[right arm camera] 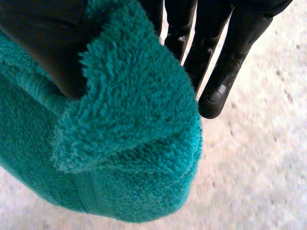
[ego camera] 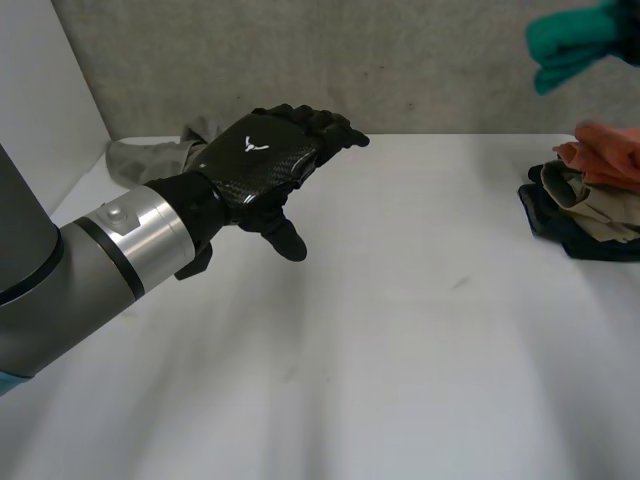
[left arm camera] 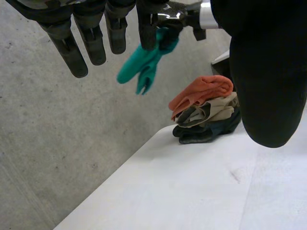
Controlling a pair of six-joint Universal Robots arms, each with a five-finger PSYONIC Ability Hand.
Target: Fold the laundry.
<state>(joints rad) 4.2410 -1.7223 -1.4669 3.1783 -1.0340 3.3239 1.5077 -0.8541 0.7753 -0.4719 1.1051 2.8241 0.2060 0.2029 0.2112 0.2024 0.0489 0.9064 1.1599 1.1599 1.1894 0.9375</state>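
Nearest, above the left side of the counter [ego camera: 400,330], the left hand [ego camera: 262,158] is held with its fingers straight and parted, nothing in them. Behind it, at the far left corner, a grey cloth [ego camera: 145,158] is seen crumpled. At the right edge a pile of clothes [ego camera: 590,210] is stacked, orange over tan over dark. Farthest, above the far right corner, a teal towel [ego camera: 575,42] is held in the air, clamped between the thumb and fingers of the right hand [right arm camera: 48,43], its long axis sticking out sideways to the left. The towel lies well to the right of the left hand, so any spreading is judged to start from the right hand. Whether a corner or an edge is clamped cannot be made out; the towel is folded.
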